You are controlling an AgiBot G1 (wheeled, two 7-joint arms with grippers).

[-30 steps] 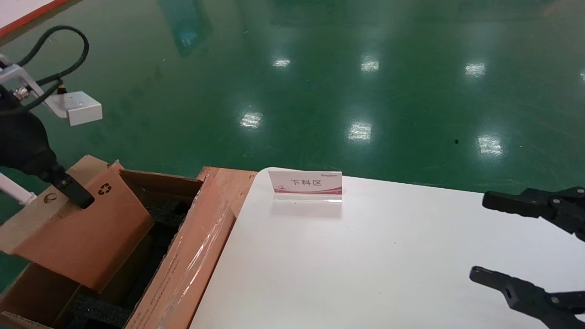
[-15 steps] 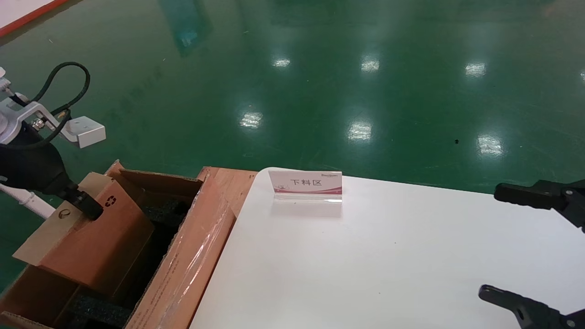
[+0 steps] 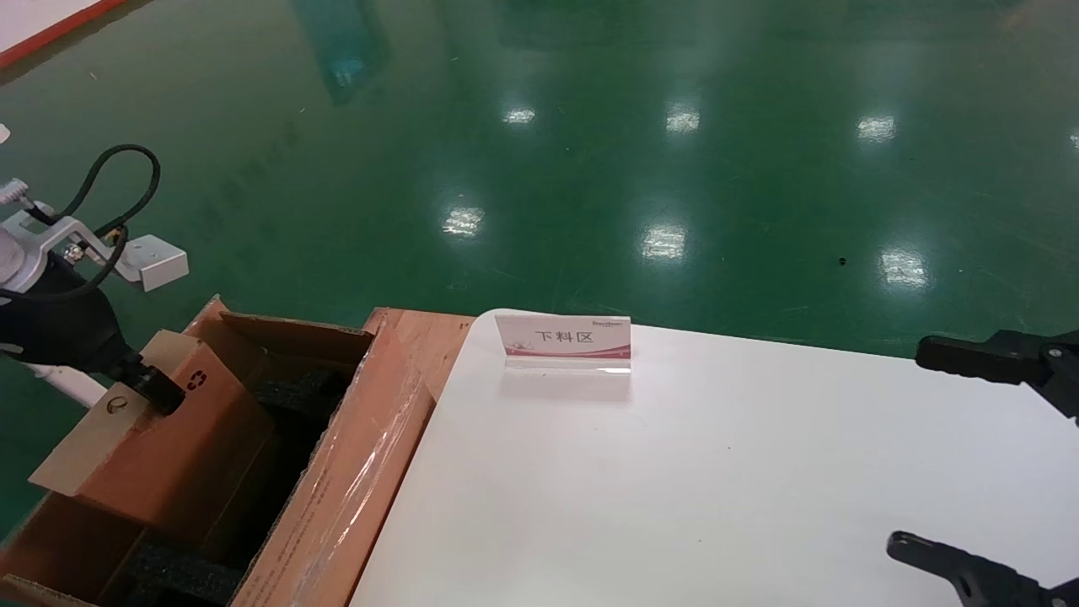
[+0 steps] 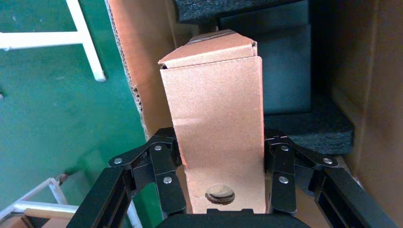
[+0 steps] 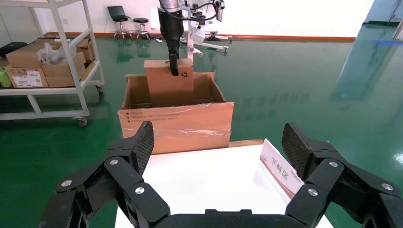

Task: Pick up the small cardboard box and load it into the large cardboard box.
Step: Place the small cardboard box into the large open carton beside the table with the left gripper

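The large cardboard box [image 3: 337, 472], one big brown corrugated carton with long flaps and clear tape along its near flap, stands open at about eight o'clock in the head view, just beside the edge of the white counter [image 3: 716, 480], and black foam padding [image 3: 181, 573] lines its inside. The small cardboard box [image 3: 169, 447], one plain brown rectangular carton with a black recycling symbol and a round finger hole, sits tilted with its lower end down inside the big carton and its upper end above the rim; the left wrist view shows its far end over the dark foam. The left gripper [image 4: 221, 178] reaches in from nine o'clock, arm sloping downward, its jaws pinching the small carton's upper end on both broad sides. The right gripper [image 5: 216, 147] hangs over the counter at about four o'clock, well apart from both cartons, its two jaws spread wide with nothing between them. One small white and pink sign card with Chinese lettering [image 3: 563, 337] stands upright at the far edge of the counter, near twelve o'clock, over a glossy green floor [image 3: 590, 152]
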